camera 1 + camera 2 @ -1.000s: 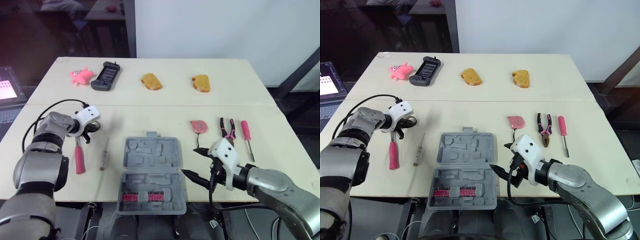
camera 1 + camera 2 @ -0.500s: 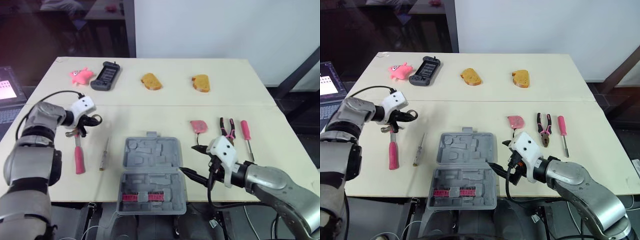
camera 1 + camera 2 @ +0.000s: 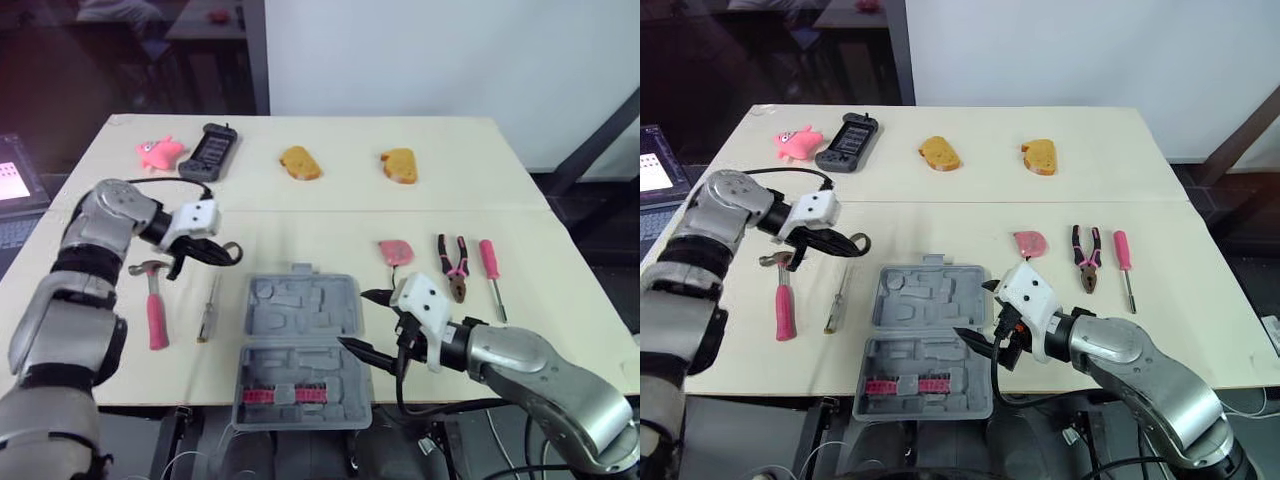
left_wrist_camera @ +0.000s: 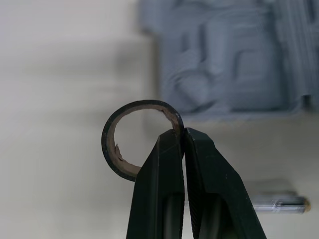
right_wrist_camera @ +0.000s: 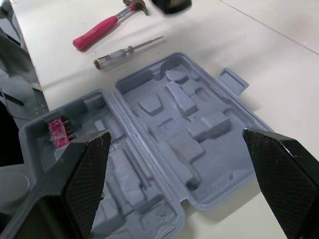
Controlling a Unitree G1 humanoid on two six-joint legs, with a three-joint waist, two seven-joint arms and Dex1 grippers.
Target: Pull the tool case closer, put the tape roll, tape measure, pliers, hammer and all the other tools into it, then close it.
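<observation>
The left gripper (image 4: 182,137), jaws pinched shut on the wall of the black tape roll (image 4: 142,104), holds it above the tabletop (image 3: 300,215) at about 10 o'clock from the open grey case (image 3: 300,310), which sits at the tabletop's near edge. The step in hand looks like loading the roll, the first tool in. The next move calls for carrying it over a recess wide enough for the ring, lowering it and letting go. The right gripper (image 3: 352,318) waits at the case's 3 o'clock edge, jaws spread wide and empty. The hammer (image 3: 157,310) and tester (image 3: 208,312) lie at 9 o'clock from the case. The tape measure (image 3: 396,251), pliers (image 3: 455,265) and screwdriver (image 3: 492,270) lie at 2 o'clock. Which recess suits the roll is hard to make out, as is whether the case overhangs the edge.
</observation>
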